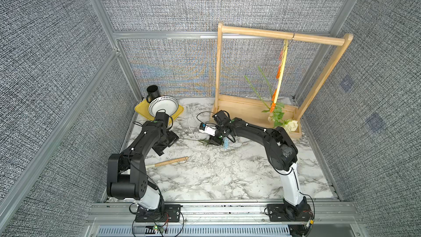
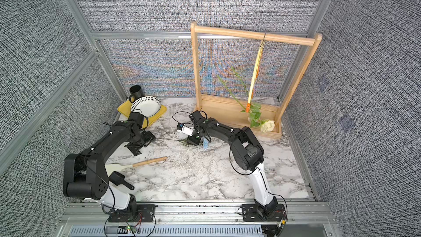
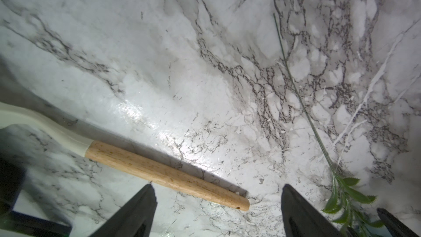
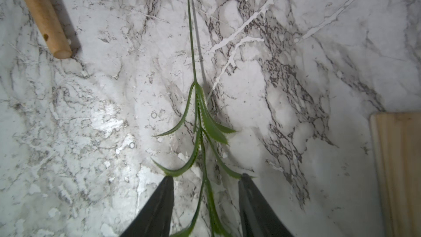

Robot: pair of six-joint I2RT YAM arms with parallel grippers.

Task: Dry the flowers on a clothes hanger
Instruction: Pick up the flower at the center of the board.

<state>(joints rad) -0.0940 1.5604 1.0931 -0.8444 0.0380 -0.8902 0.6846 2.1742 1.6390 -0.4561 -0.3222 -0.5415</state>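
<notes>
Right hand (image 4: pixel 206 177) astride stem (image 4: pixel 191 42) (marble tabletop (image 4: pixel 91 110))

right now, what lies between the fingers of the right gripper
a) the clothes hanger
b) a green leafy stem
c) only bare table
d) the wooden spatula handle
b: in the right wrist view the green leafy stem runs down between the fingers of the right gripper, which stand apart on either side of it, while the spatula handle lies well off to one side.
</notes>
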